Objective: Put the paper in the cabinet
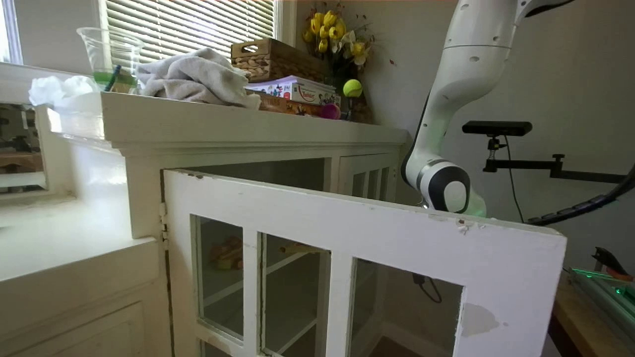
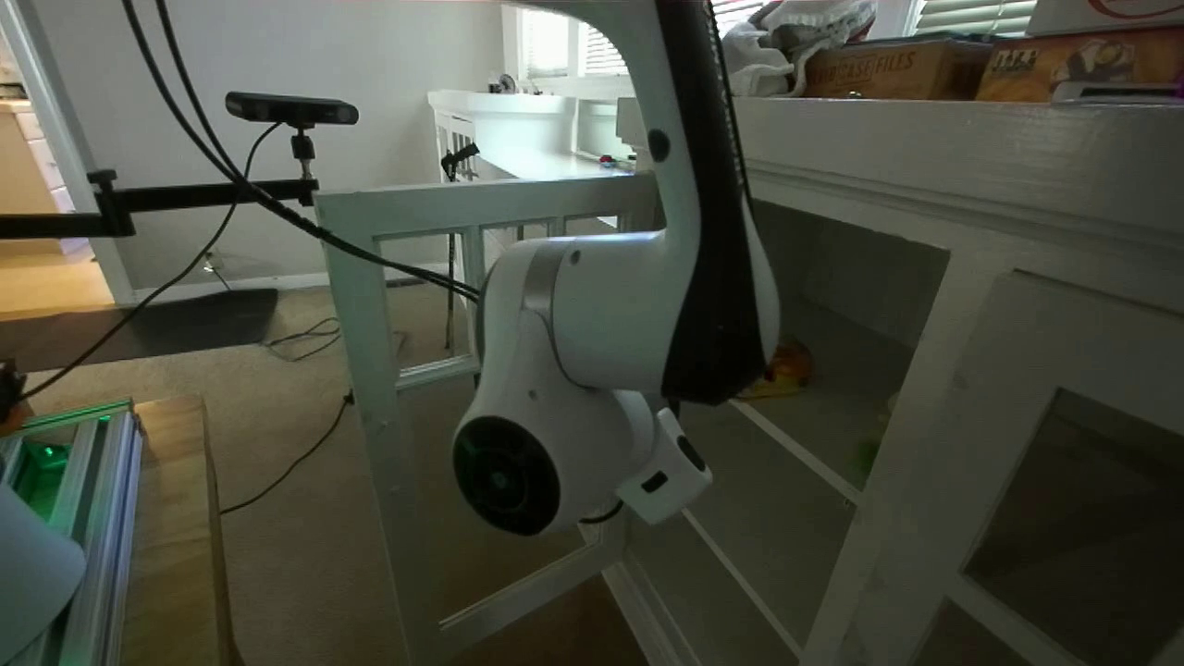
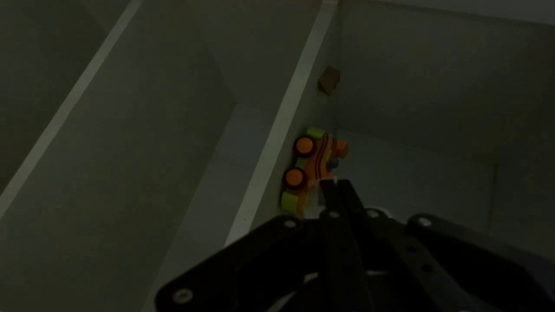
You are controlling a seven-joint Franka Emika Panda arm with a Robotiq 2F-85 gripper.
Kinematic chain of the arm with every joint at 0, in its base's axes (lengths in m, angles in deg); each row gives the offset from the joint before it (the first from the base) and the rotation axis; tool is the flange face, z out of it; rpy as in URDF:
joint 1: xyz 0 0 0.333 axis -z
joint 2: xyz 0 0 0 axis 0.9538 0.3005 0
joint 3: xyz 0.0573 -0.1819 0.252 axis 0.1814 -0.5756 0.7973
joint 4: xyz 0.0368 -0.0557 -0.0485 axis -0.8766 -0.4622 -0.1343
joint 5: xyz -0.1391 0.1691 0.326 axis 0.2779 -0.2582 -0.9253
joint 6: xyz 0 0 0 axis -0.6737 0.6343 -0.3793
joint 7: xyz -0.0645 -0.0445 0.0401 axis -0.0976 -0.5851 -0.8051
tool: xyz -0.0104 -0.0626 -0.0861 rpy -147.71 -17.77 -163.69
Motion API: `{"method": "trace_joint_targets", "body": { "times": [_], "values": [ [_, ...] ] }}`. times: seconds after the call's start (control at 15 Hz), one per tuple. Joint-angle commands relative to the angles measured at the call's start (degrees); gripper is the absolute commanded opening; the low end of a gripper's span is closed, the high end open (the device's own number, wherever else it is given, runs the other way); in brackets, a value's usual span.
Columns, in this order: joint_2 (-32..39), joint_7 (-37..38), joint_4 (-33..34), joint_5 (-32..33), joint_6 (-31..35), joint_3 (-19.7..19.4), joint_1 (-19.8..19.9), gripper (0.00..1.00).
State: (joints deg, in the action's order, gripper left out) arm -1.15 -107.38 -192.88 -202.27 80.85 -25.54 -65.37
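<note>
- Cabinet [image 2: 962,314] has one white door [image 1: 307,218] wide open, sticking way out.
- Arm [image 2: 601,305] bends down right beside that door in both exterior views, but its end is hidden there, so the wrist view has to do.
- Fingers [image 3: 331,199] look together in that view, over the shelf [image 3: 278,130] with an orange and lime toy [image 3: 313,169].
- Some pale scrap [image 3: 314,203] shows right at the fingertips, partly blocking the toy. Honestly too dim: can't tell if it's the paper, but the fingers are most likely pinching something thin.
- Toy's on the topmost shelf in sight, and there's a little brown chip [image 3: 328,81] near it.
- Up on the counter [image 1: 248,124]: crumpled white stuff [image 1: 59,90] beside a plastic cup [image 1: 99,59], then a towel [image 1: 198,74], some boxes [image 1: 312,94], a basket [image 1: 292,59] and yellow flowers [image 1: 330,29].
</note>
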Motion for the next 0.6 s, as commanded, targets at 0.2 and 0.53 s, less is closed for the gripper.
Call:
{"method": "trace_joint_targets", "body": {
  "times": [0.2, 0.53],
  "values": [
    [8.6, 3.1, 12.6, -3.4, 1.7, 0.2, -1.1, 0.01],
    [12.8, 5.2, 19.4, -4.5, 4.6, 0.2, -1.4, 0.01]
  ]
}}
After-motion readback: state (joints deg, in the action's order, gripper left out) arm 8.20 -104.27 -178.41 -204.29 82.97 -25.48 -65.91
